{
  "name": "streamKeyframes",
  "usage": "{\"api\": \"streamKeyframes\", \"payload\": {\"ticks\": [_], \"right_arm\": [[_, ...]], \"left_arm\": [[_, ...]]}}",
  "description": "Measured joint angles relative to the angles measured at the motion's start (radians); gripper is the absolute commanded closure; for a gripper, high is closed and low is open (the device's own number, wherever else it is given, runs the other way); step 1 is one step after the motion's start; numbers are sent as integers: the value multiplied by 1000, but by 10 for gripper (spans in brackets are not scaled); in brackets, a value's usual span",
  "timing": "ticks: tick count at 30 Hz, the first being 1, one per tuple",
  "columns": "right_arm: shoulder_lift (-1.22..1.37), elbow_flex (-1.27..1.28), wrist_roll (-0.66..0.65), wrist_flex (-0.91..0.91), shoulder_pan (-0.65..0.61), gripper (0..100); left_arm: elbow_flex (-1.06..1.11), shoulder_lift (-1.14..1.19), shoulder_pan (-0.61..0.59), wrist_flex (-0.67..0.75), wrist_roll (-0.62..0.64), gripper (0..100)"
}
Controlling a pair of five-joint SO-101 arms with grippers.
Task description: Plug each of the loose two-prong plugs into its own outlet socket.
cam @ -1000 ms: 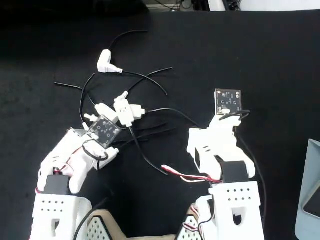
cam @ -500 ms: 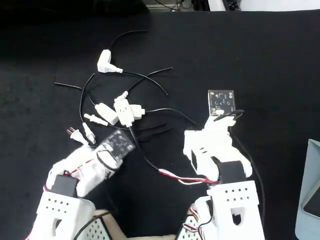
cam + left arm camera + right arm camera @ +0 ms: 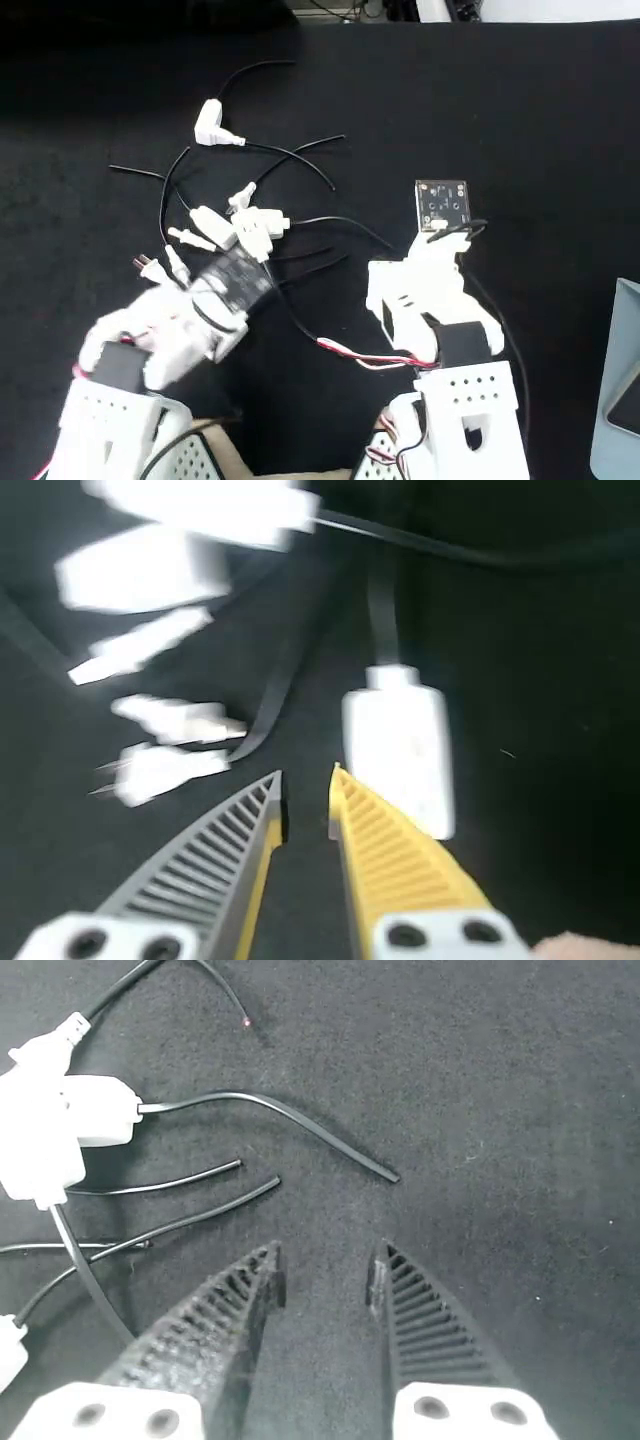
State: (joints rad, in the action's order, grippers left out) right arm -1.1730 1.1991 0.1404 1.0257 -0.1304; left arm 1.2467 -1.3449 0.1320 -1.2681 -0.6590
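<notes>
While the left gripper (image 3: 305, 780) is pointing toward one o'clock, narrowly parted and empty, the right gripper (image 3: 322, 1265) is gaping wider toward twelve, also empty; nearby plugs (image 3: 170, 717) are appearing blurred.

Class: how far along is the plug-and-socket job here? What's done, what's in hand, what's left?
Done: nothing certain; the white cluster mid-table may be a mated pair, but I cannot tell. In hand: nothing. The left gripper hovers empty beside a white block, and the right gripper is open over black cloth. Left: a loose plug and others beside it lie unplugged.
</notes>
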Motion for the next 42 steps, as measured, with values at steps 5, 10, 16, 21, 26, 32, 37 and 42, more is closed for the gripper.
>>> {"api": "streamKeyframes", "payload": {"ticks": [5,10,16,21,26,32,37,42], "right_arm": [[0,-14,-43,26,-5,858],[35,-123,-55,107,-95,860],[232,-235,-55,98,-284,858],[423,-304,-44,3,-431,860],[626,-354,-44,-158,-532,860],[876,-473,-40,-318,-641,860],[1096,-640,-34,-359,-667,860],[1258,-801,2,-359,-689,860]], "left_arm": [[-167,0,-187,-43,2,909],[-193,0,-394,-43,44,909],[-181,0,-542,-25,189,909],[-55,0,-600,103,308,909],[46,0,-637,209,387,909],[72,0,-713,242,446,909],[103,0,-760,275,459,909],[109,0,-767,281,459,909]]}}
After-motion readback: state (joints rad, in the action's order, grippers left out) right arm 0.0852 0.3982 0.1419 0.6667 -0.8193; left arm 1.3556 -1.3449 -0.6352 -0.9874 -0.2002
